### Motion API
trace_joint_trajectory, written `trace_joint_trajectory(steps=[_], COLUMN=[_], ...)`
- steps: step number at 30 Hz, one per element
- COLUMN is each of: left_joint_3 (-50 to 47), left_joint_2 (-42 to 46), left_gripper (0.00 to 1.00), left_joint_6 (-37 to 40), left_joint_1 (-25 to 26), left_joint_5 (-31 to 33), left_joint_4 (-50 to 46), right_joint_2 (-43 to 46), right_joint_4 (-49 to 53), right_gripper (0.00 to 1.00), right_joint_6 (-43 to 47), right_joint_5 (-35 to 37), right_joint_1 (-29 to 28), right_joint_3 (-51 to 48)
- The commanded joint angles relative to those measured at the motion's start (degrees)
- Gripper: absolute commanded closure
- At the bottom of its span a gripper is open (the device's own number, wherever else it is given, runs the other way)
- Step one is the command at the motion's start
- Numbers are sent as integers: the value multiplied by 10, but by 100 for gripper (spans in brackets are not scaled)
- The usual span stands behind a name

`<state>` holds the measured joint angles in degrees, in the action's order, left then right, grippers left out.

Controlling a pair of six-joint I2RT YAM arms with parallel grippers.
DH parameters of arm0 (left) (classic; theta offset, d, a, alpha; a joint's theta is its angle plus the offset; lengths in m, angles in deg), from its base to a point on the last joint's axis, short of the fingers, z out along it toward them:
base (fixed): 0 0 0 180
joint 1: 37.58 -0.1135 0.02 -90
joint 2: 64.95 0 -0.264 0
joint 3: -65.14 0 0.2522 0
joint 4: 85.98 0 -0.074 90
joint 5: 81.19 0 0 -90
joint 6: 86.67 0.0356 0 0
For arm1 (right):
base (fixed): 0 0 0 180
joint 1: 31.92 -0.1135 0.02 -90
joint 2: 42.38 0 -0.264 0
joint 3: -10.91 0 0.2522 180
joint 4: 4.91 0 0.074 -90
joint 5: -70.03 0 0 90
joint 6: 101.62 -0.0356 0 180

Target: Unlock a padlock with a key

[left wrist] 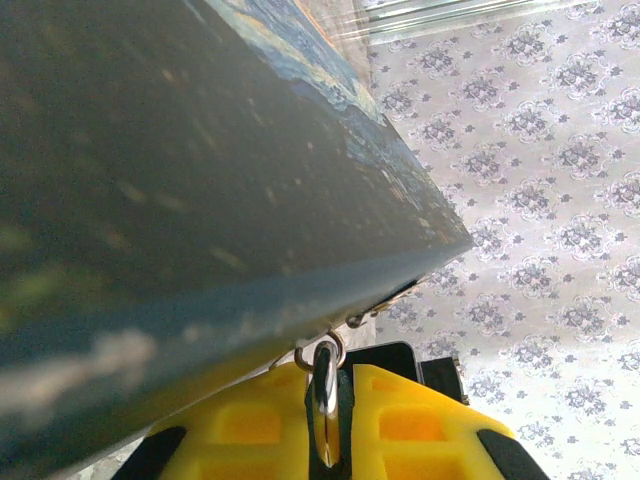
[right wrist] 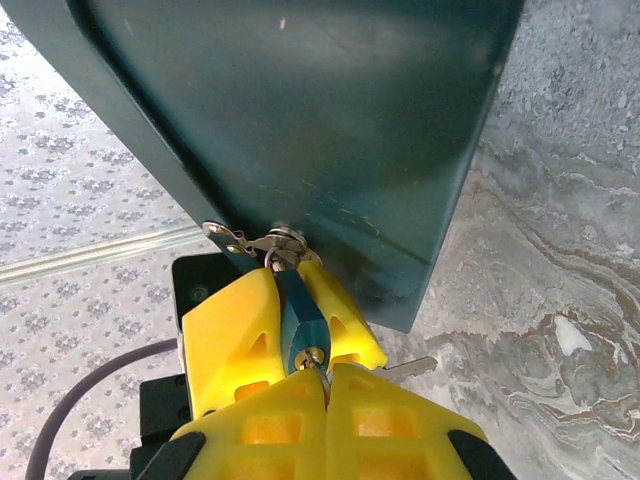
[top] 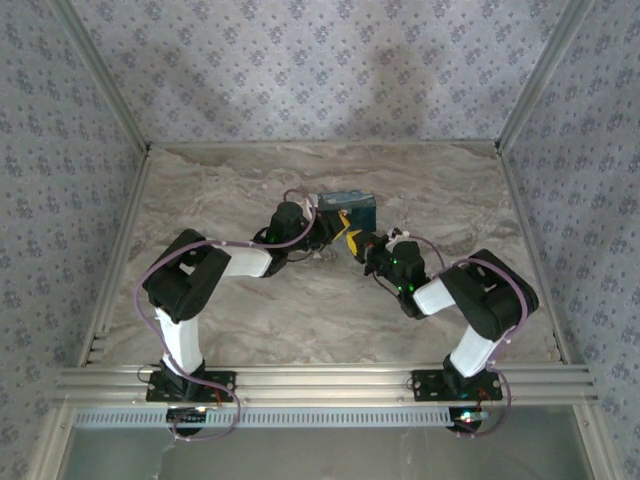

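While on box [right wrist: 300,120], padlock [right wrist: 297,325] in pincer [left wrist: 325,378].

Small blue padlock [right wrist: 296,318], silvery shackle through box hasp [right wrist: 262,242]; silvery key [right wrist: 318,366] tip at keyhole.

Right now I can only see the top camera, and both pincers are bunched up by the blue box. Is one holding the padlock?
Observer: Yes, seen from the right wrist, the left pincer is shut on the padlock, gripping its blue body.
Operator: And the other one?
Observer: The right pincer is shut on the key, its tip at the keyhole.
Operator: Is the padlock hooked onto anything?
Observer: From the left wrist, its silvery shackle passes through a ring on the box edge.
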<state>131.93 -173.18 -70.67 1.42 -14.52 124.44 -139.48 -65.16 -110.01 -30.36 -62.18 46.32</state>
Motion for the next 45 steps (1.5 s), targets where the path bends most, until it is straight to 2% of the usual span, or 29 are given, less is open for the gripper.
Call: trace_joint_trajectory(steps=[1,5,8,14,17,20,23,26,30,35,45], left_joint_3=[-7,-17,-23,-21,-19,-19,-19,-17,-12,-8,-3], left_joint_2=[18,21,23,27,27,24,23,24,24,29,36], left_gripper=[100,100,100,100,100,100,100,100,100,100,100], left_joint_6=[11,16,21,32,35,32,29,28,26,28,27], left_joint_1=[42,30,15,-1,-3,-3,-3,-3,-3,-2,-3], left_joint_5=[-125,-107,-96,-86,-86,-85,-87,-88,-91,-95,-102], left_joint_4=[12,4,-6,-19,-22,-22,-18,-21,-26,-39,-52], right_joint_2=[-18,-16,3,85,166,264,369,421,413,373,309], right_joint_4=[-54,-34,-7,81,192,360,576,700,803,861,897], right_gripper=[98,77,66,60,58,57,58,58,60,61,62], right_joint_6=[-11,-2,16,66,119,194,298,379,486,602,702], right_joint_5=[-1,-7,-13,-44,-67,-83,-67,-51,-33,26,75], right_joint_1=[7,4,12,41,53,63,63,67,49,-2,-50], right_joint_3=[27,24,-2,-73,-87,-73,-22,20,84,149,225])
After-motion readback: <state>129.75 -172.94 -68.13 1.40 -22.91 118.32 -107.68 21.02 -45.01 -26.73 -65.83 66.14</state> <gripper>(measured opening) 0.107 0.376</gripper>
